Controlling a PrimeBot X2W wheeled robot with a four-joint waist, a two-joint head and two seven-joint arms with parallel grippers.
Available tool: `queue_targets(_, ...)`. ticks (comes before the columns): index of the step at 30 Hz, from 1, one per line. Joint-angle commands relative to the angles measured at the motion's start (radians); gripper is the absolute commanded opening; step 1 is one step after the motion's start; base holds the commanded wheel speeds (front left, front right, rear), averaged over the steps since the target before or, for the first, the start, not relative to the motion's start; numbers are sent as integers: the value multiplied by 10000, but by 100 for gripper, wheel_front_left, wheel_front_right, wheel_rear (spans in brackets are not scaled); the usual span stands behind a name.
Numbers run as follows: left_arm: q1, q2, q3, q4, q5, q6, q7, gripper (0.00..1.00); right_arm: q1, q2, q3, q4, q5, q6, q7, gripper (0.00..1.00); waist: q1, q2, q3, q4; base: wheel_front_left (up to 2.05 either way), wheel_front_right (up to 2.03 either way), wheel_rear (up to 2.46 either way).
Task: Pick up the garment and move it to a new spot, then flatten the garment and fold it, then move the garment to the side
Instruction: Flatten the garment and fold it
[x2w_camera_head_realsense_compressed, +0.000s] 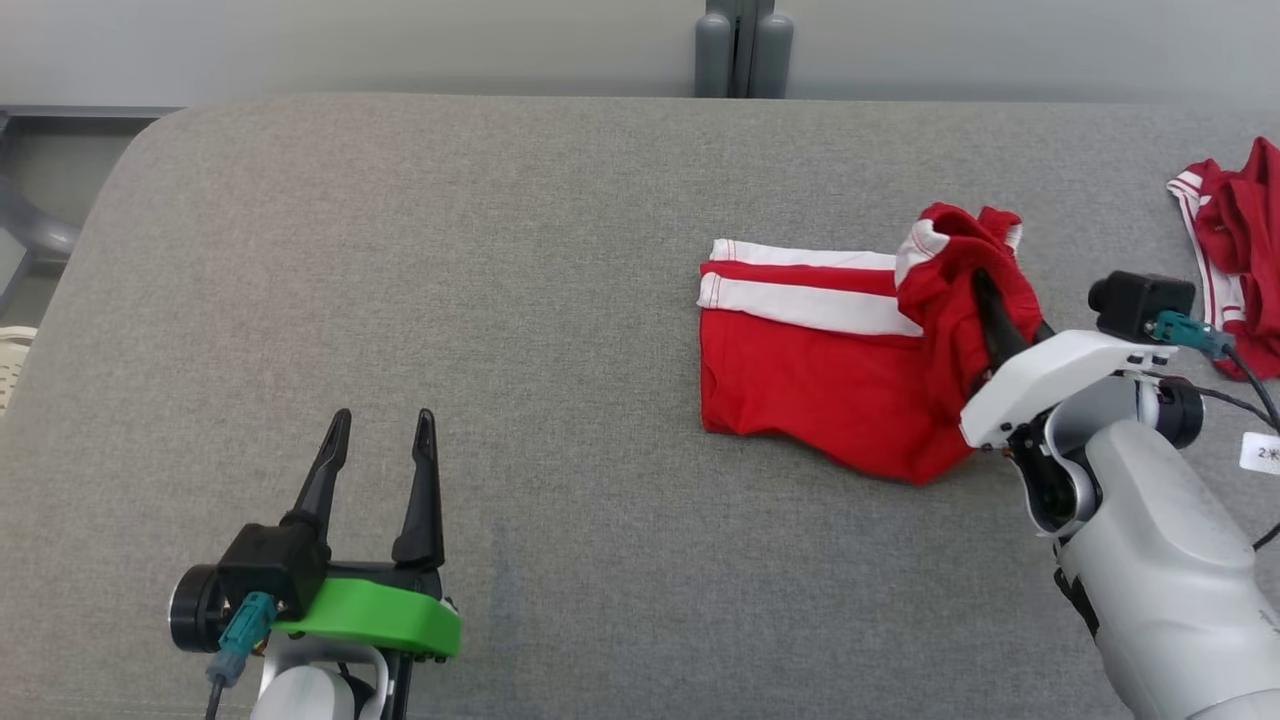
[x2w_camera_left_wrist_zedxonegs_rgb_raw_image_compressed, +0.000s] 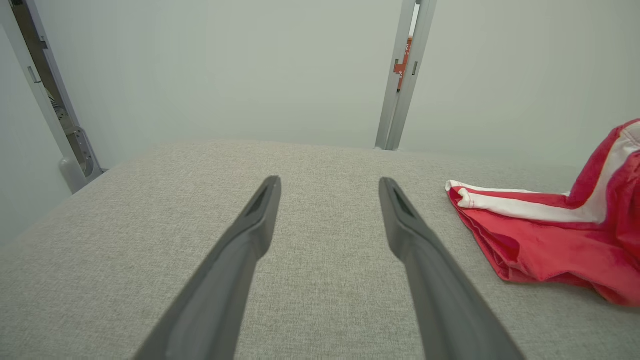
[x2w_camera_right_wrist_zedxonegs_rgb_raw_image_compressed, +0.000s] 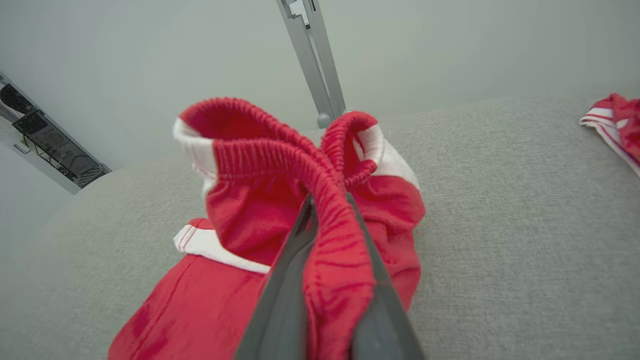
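Right pincer (x2w_camera_right_wrist_zedxonegs_rgb_raw_image_compressed: 327, 200) grips the bunched waistband of the red shorts (x2w_camera_head_realsense_compressed: 800, 380), lying at 3 o'clock on the grey tabletop (x2w_camera_head_realsense_compressed: 450, 250), long axis 9-to-3, waistband toward 3. Another red garment (x2w_camera_head_realsense_compressed: 1235, 240) lies apart at 2 o'clock. Left pincer (x2w_camera_head_realsense_compressed: 385, 420) gapes empty at 7.

A: What's the table (x2w_camera_head_realsense_compressed: 500, 300) made of?
B: Grey woven cloth, coarse and matt.
A: And the shorts (x2w_camera_head_realsense_compressed: 800, 380)?
B: Soft red knit with white bands, matt. The waistband (x2w_camera_right_wrist_zedxonegs_rgb_raw_image_compressed: 280, 145) is ribbed elastic.
A: The fingers (x2w_camera_left_wrist_zedxonegs_rgb_raw_image_compressed: 250, 240)?
B: Dark matt plastic, smooth. The bracket (x2w_camera_head_realsense_compressed: 380, 615) is green plastic with a slight sheen. The forearm (x2w_camera_head_realsense_compressed: 1170, 560) is smooth pale plastic, and the post (x2w_camera_left_wrist_zedxonegs_rgb_raw_image_compressed: 395, 115) is grey metal.
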Motion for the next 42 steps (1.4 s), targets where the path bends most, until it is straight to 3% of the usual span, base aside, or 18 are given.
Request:
queue_targets(1,48,13,-27,-42,-30,66,-25,100,-182,116,46,-56,42,-15,90,0,0,0,51,78,0,0,0)
queue_targets(19,-434,13,-932,-80,-717,447,-25,100,-777,1345,211,941,-689,-13,99,0,0,0,493,1036,0,0,0)
queue_targets(20,-443,13,-961,-84,-738,463,-25,100,-764,1358,243,992,-728,-13,49,9,0,0,502,1056,0,0,0)
queue_targets(21,-439,13,-992,-84,-743,486,-26,100,-755,1371,309,1037,-788,-13,-23,44,0,0,506,1074,0,0,0)
queue_targets(22,-435,13,-1004,-79,-750,499,-26,100,-756,1380,354,1053,-778,-13,-85,100,0,0,509,1081,0,0,0)
queue_targets(28,-366,13,-872,-26,-688,505,-25,100,-776,1159,700,738,-810,-13,-633,100,0,0,372,967,0,0,0)
queue_targets(42,48,13,-400,-118,-373,358,-25,100,554,-812,288,-1401,-983,-13,-1216,100,0,0,-119,410,0,0,0)
